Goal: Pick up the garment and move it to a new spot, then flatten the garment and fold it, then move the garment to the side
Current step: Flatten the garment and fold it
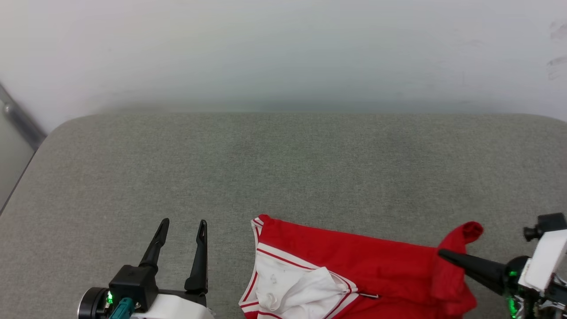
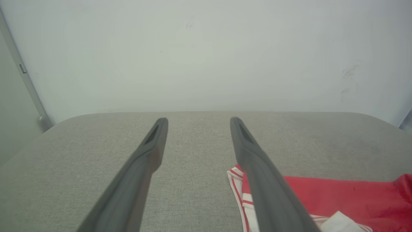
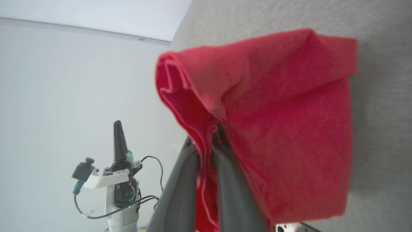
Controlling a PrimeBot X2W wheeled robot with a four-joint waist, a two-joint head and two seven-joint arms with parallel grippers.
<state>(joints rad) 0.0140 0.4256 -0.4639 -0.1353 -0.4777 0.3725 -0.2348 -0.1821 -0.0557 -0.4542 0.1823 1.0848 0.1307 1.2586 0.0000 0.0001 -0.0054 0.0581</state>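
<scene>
Right gripper [image 1: 443,254] is clamped shut on a bunched corner of the garment [image 1: 354,261], its two dark fingers pressed together with red cloth caught between them. In the right wrist view this gripper [image 3: 207,141] has the garment [image 3: 273,129] draped over and around its fingertips in a loose hood, raised a little above the grey cloth-covered surface [image 3: 379,96] behind it. That surface [image 1: 283,168] spreads out ahead of both grippers and runs to a pale wall [image 1: 283,53] at its far edge. The garment lies on it between the two grippers: the red body stretches from the right gripper's tips across toward the left gripper [image 1: 184,223]. Its other end, a white panel [image 1: 288,288] edged with thin red-and-white stripes, rests near that gripper's right-hand finger, apart from it. The left gripper stands wide open with nothing between its fingers, which point away over the grey surface. In the left wrist view the left gripper [image 2: 198,120] has the striped edge of the garment [image 2: 338,193] partly hidden behind its right-hand finger, with the red cloth running off to that side.
</scene>
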